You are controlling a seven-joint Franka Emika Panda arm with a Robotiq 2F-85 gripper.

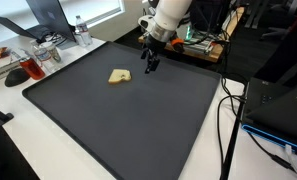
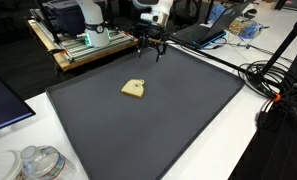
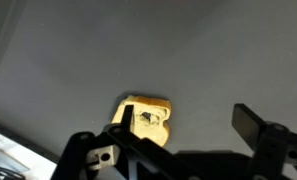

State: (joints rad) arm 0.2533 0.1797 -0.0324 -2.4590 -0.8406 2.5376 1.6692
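A Franka arm's tool (image 1: 150, 66) hangs with its fingers spread wide and nothing between them, above the far part of a dark mat (image 1: 138, 130) that covers most of a white worktop (image 1: 10, 150). The only thing on the mat is a small slice of bread (image 1: 119, 76), pale and flat, lying well in from every edge and apart from everything else. In both exterior views the slice sits clear of the tool, off to one side and nearer the middle of the mat (image 2: 178, 120), with bare mat between the two; the tool (image 2: 153, 50) is raised above the surface and touches nothing. The wrist view looks down past the two dark fingers (image 3: 250, 124) and finds the slice of bread (image 3: 146, 118) low in the picture, closer to the finger at the frame's left than to the one at its right, so it is not centred in the gap. The slice looks slightly wider than deep there, its longer side running roughly along the line from finger to finger, though its shape is too blurred to be sure. A water bottle (image 1: 81, 33) and desk clutter stand beyond the mat's corner, and cables (image 2: 273, 85) trail along the worktop's edge.
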